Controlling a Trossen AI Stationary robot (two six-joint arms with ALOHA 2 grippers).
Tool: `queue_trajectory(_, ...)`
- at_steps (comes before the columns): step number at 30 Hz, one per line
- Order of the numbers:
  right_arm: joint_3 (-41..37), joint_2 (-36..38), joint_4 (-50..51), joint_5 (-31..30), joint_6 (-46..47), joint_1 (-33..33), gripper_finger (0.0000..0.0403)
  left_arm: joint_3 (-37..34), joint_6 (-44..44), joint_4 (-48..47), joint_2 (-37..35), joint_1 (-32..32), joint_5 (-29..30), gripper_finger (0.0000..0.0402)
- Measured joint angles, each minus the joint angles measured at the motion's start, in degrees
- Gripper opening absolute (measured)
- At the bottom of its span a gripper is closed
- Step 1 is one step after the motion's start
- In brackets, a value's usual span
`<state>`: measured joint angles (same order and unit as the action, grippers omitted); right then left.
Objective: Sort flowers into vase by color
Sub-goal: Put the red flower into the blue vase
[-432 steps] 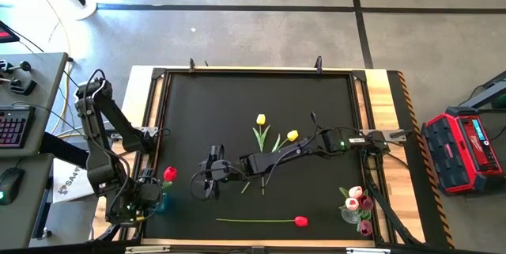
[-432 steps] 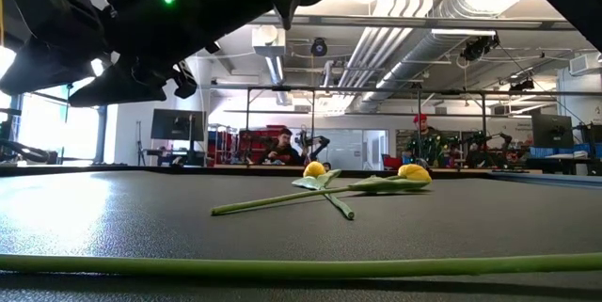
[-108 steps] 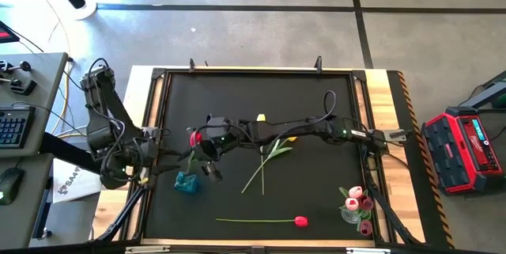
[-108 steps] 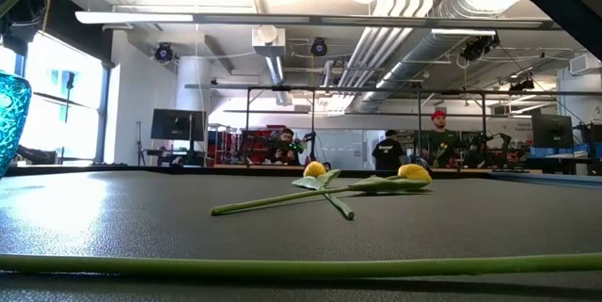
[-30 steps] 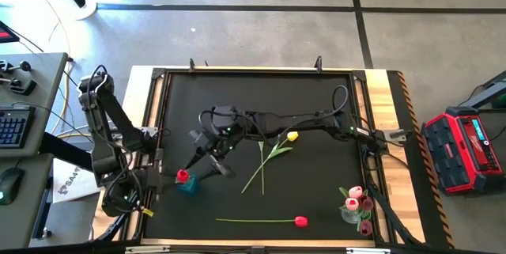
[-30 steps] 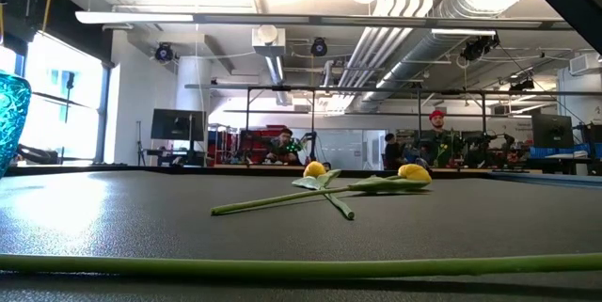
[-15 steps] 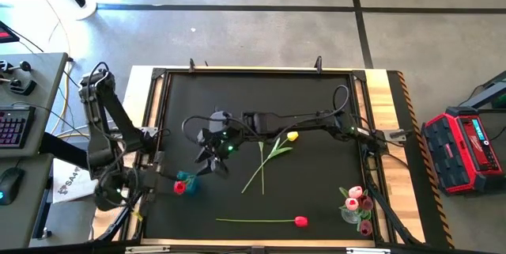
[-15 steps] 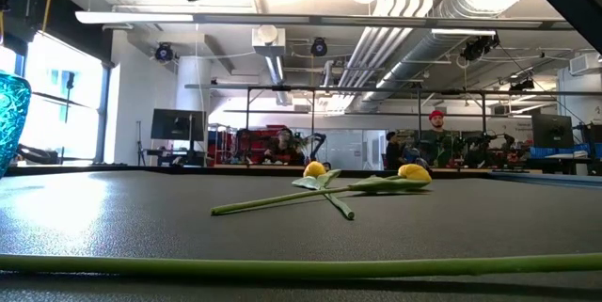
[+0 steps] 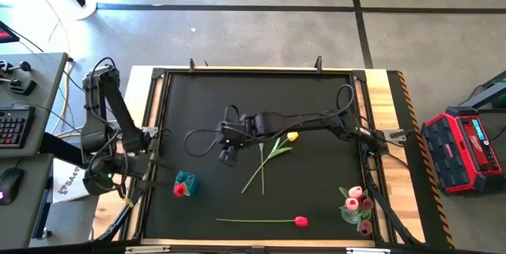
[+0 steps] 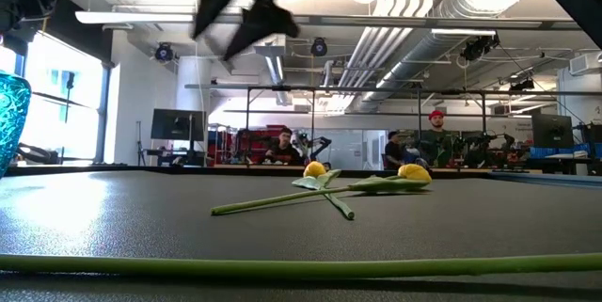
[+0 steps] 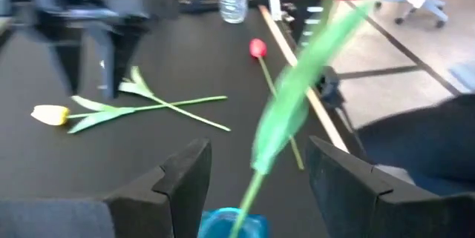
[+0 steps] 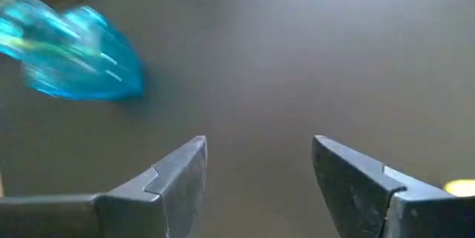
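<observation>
A red tulip (image 9: 180, 190) stands in the blue vase (image 9: 186, 181) at the bench's (image 9: 316, 199) 8 o'clock. Both the left gripper (image 11: 256, 186) and right gripper (image 9: 228, 157) are spread, empty. Judged next: take a yellow tulip at the bench's centre.

no fully readable text, label or number anywhere. only partly readable print on the white box left of the table and unreadable white marks on the red case (image 9: 464, 145) beside the table (image 9: 391, 111).
</observation>
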<state>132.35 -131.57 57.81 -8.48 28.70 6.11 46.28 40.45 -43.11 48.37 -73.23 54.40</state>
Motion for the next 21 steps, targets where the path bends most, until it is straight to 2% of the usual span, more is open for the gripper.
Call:
queue_trajectory(8, -2.43, -0.11, 16.29, -7.96, 10.78, 0.89, 0.0231, 0.0, 2.9, -7.02, -5.47, 0.02, 4.28, 0.0176)
queue_trajectory(15, -9.65, -0.15, 19.9, -7.36, 16.04, 0.8, 0.0231, -2.26, 4.14, -9.37, -9.95, 0.09, 9.29, 0.0156)
queue_trajectory(21, -15.79, 1.06, 21.32, -7.12, 16.45, 0.26, 0.0231, -2.6, 9.22, -16.8, -11.95, 0.09, 12.68, 0.0154)
